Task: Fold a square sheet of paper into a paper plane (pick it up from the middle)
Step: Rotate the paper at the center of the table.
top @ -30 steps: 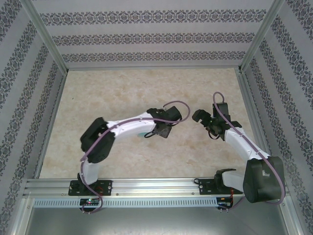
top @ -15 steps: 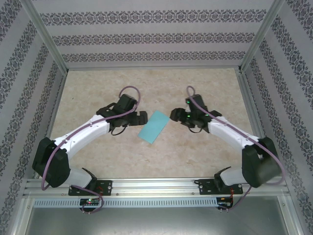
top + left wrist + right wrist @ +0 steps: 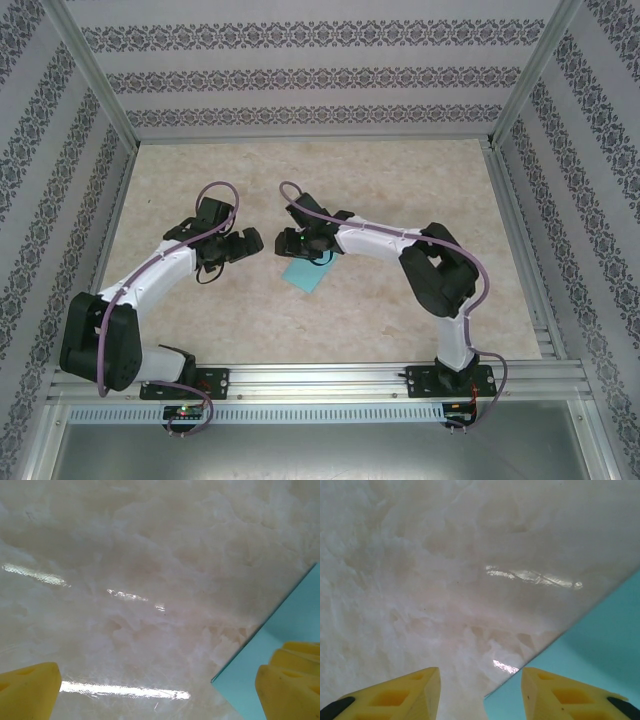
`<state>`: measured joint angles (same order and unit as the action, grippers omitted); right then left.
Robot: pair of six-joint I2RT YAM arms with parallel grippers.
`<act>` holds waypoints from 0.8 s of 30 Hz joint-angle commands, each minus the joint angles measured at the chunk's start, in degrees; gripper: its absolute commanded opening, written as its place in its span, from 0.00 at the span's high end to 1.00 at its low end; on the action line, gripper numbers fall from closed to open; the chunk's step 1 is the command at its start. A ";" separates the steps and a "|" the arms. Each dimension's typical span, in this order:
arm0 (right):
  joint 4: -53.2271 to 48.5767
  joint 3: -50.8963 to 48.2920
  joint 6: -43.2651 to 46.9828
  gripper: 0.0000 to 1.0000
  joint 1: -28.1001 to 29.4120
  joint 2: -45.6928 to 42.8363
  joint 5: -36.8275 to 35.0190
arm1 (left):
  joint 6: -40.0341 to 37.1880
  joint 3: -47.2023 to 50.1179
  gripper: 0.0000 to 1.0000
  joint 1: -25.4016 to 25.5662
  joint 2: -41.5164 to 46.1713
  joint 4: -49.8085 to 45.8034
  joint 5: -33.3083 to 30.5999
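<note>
The left arm point(image 3: 150, 280) reaches from the near left corner of the worktop point(image 3: 400, 180) toward its middle. The left tool point(image 3: 250, 244) points right, stopping just short of the sheet of paper point(image 3: 304, 275). In the left wrist view this tool point(image 3: 160, 690) is spread wide. One yellow finger point(image 3: 27, 690) is over bare marbled worktop point(image 3: 150, 555) and the other is in front of the turquoise sheet of paper point(image 3: 285, 620). I cannot tell whether that finger touches it.

The sheet lies flat near the middle of the worktop, a little toward the near edge, its far part hidden under the right tool point(image 3: 290, 243). The right wrist view shows that tool point(image 3: 480, 695) only partly open, holding nothing. One of its fingers point(image 3: 395, 697) is over bare worktop point(image 3: 445, 555). The other overlaps the sheet of paper point(image 3: 595, 640), whose edge runs diagonally between them. The right arm point(image 3: 430, 270) bends in from the near right corner.
</note>
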<state>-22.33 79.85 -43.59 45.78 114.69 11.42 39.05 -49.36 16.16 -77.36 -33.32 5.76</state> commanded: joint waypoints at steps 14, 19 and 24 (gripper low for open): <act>-8.79 -2.73 11.02 0.51 1.90 3.86 2.12 | -0.54 -0.77 0.00 -1.16 0.44 4.21 4.54; -11.85 -8.26 20.00 0.51 1.71 -0.27 1.95 | -1.43 -1.02 0.00 -1.07 -0.46 6.05 7.41; -12.80 -11.75 25.51 0.52 -0.38 -5.19 3.84 | -2.29 -0.62 0.01 -0.58 -2.44 9.52 13.16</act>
<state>-29.74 70.59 -23.66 46.30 111.07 14.09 38.59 -49.17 15.77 -78.54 -28.25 14.63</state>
